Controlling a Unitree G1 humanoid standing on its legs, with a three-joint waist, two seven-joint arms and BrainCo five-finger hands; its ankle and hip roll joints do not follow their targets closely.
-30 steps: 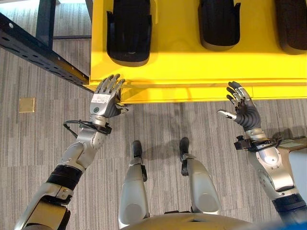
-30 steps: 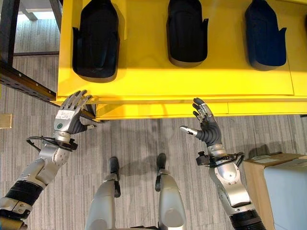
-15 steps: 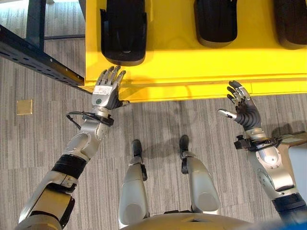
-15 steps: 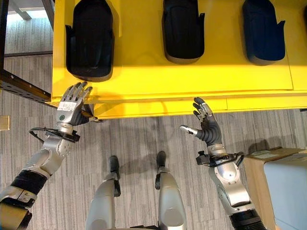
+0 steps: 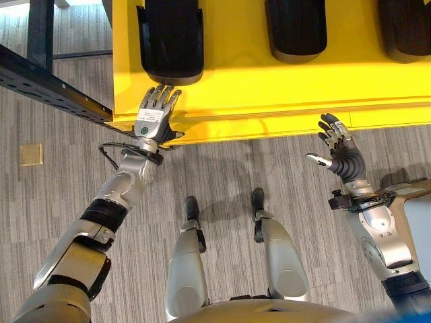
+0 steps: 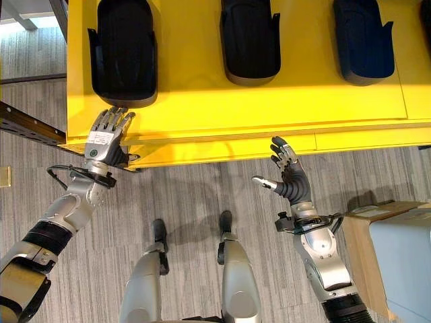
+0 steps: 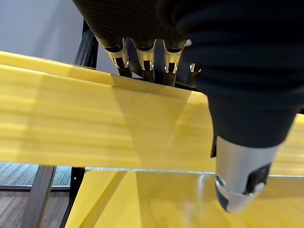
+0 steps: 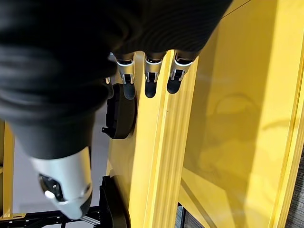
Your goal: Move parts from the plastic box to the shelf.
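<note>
At least four dark moulded parts lie in a row in the yellow plastic box (image 5: 269, 94): the left part (image 5: 172, 40), the middle part (image 5: 296, 30), the right part (image 6: 363, 40) and one more at the edge of view. My left hand (image 5: 151, 121) stretches over the box's near rim, open, its straight fingers (image 7: 145, 57) reaching the near end of the left part. I cannot tell whether they touch it. My right hand (image 5: 340, 151) hovers open above the floor just short of the box's front wall, fingers toward the box, holding nothing. In the right wrist view its fingers (image 8: 149, 71) point at a part (image 8: 121, 111).
A dark metal rack beam (image 5: 47, 84) runs diagonally at the left, beside the box's corner. A cardboard box (image 6: 360, 232) with a pale top stands at the lower right by my right arm. A small yellow square (image 5: 30, 154) lies on the grey floor.
My left hand has moved forward from the box's front edge up over its rim to the left part's near end. The right hand has stayed put.
</note>
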